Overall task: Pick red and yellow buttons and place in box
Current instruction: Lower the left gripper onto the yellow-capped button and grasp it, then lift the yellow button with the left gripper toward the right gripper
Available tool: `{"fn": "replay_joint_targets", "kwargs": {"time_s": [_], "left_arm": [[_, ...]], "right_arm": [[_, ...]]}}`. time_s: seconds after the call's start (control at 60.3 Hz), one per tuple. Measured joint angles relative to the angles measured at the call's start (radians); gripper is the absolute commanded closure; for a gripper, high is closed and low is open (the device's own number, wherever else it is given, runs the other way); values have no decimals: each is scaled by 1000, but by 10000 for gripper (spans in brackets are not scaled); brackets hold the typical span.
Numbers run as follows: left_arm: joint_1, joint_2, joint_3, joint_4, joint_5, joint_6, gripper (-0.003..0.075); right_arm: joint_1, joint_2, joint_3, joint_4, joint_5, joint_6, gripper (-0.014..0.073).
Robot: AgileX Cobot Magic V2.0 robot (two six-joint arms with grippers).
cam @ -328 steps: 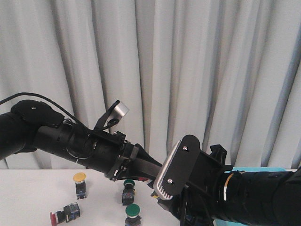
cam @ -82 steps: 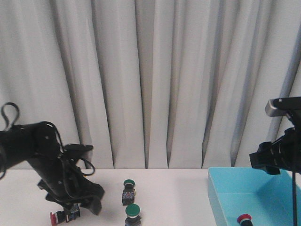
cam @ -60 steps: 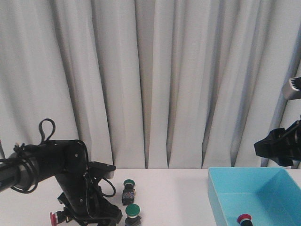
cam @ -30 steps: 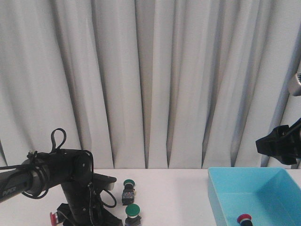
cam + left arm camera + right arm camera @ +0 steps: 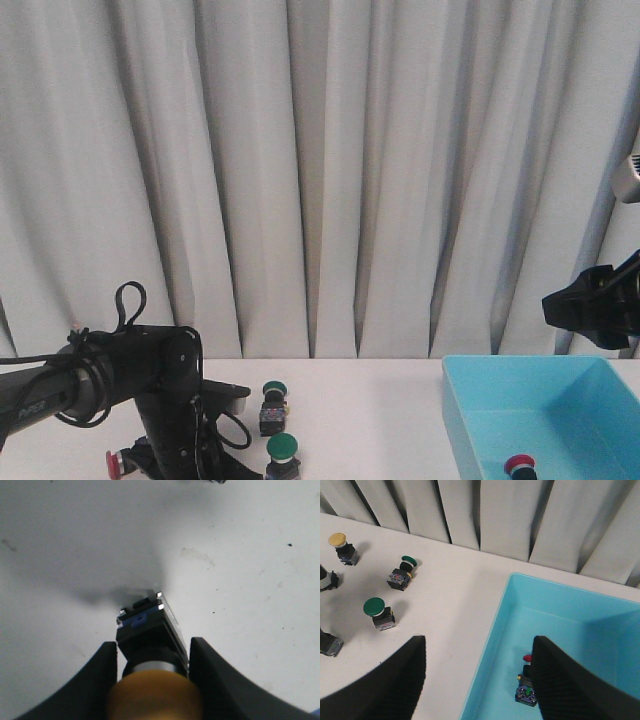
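Note:
In the left wrist view my left gripper is shut on a yellow button. The fingers press both sides of its dark body, and the orange cap is nearest the camera. The button rests on the white table. In the front view the left arm reaches down at the table's left, beside a red button lying there. My right gripper is wide open and empty above the near wall of the turquoise box. A red button lies inside the box.
Two green-capped buttons are mid-table and also show in the right wrist view. A yellow-capped button stands free at the table's far left. Grey curtains hang behind the table.
Since 5.4 s ago both arms have left the middle of the view. Over the last second my left arm has settled lower onto the table's left. The right arm has moved up and out to the right.

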Motion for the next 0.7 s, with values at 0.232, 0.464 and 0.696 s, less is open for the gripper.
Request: {"fn": "replay_joint_targets", "kwargs": {"time_s": [0.232, 0.464, 0.696], "left_arm": [[0, 1, -13, -5, 22, 55, 727], [0, -49, -130, -99, 107, 128, 727], [0, -235, -256, -483, 126, 421, 727]], "right_arm": [[11, 0, 0, 38, -1, -77, 138], [174, 0, 2, 48, 4, -356, 138], [318, 5, 10, 49, 19, -555, 138]]}}
